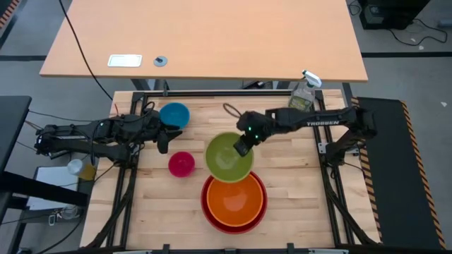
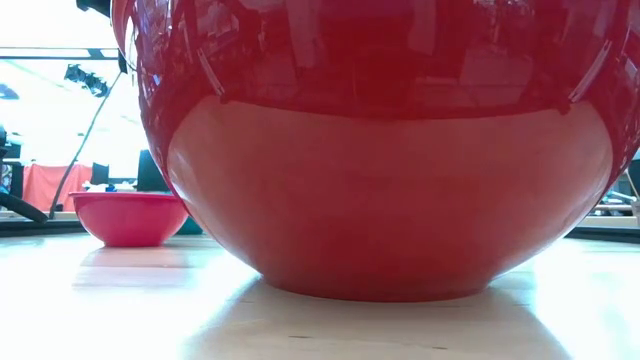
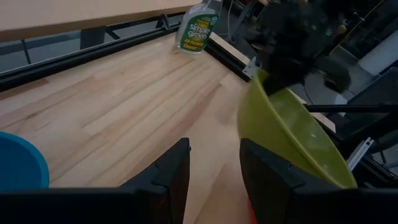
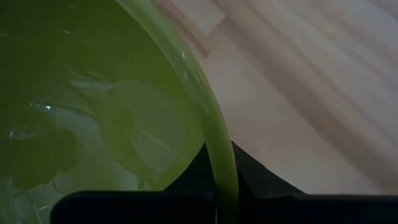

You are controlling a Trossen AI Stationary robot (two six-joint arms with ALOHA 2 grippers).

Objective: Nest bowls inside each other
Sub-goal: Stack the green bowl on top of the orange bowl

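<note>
Two end effectors | right [image 1: 242, 147] clamps green bowl [image 1: 227, 156] rim | left [image 1: 164, 138] part-open, empty

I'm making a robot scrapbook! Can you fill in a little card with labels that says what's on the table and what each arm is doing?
Held bowl: shiny green plastic bowl, tilted, lifted over the stack's edge
Holder: right gripper, shut on its rim
Stack: orange plastic bowl nested inside big glossy red bowl
Loose bowls: small pink bowl; blue bowl
Left gripper: open, empty, waiting beside the blue bowl
Extra: spray bottle at the table's far edge
</note>
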